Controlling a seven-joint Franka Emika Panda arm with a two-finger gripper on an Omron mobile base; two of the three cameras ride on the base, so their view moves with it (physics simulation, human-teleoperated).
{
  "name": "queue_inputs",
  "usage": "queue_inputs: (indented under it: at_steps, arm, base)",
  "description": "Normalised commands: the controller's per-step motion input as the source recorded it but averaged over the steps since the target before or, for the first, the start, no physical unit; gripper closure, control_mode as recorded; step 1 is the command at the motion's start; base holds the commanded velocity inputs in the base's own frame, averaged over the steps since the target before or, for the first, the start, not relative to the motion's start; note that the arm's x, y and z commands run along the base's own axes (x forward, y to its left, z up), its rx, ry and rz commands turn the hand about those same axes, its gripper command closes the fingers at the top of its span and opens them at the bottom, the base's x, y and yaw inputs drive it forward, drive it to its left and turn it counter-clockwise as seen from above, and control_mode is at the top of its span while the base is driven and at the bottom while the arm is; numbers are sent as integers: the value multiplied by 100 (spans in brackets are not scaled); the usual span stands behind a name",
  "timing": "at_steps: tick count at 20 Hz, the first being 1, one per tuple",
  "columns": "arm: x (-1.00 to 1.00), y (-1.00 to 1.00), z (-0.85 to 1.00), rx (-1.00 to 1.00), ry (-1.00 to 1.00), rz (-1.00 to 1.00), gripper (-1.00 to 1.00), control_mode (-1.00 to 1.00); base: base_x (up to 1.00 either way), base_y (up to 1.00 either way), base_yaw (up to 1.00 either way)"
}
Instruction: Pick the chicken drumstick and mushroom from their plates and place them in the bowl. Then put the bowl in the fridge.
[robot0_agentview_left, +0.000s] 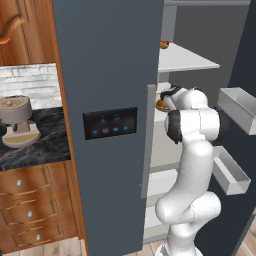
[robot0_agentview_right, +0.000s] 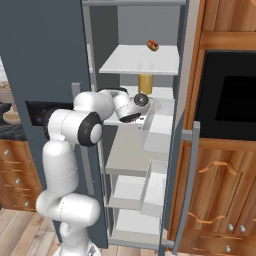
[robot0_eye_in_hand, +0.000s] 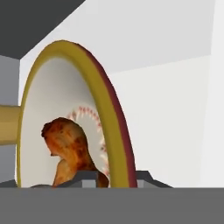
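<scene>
Bowl (robot0_eye_in_hand: 72, 105) rim is pinched betw. gripper (robot0_eye_in_hand: 114, 178) jaws, narrowly set, inside fridge (robot0_agentview_left: 107, 75) over mid shelf (robot0_agentview_right: 152, 107); chicken drumstick (robot0_eye_in_hand: 70, 151) seen in it.

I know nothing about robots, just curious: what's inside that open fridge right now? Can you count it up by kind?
bowl, held on edge at the jaws: 1
chicken drumstick, in the bowl: 1
yellow cylinder, on a middle shelf: 1
small round brown food, on the top shelf: 1
Total: 4
A mushroom cannot be told apart in the bowl.
</scene>
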Motion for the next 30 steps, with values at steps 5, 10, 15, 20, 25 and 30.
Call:
queue_inputs:
  at_steps: [5,10,15,20,25,30]
  arm:
    - [42,0,0,0,0,2,-100,-100]
    - [17,2,7,0,-1,6,-100,-100]
    - [-31,11,18,-2,0,6,-100,-100]
    - [-46,7,16,-5,7,0,-100,-100]
    - [-56,18,23,-3,3,0,-100,-100]
    - [-69,15,31,0,0,0,-100,-100]
  base:
    - [0,0,0]
    - [0,0,0]
    - [0,0,0]
    - [0,0,0]
    - [0,0,0]
    - [0,0,0]
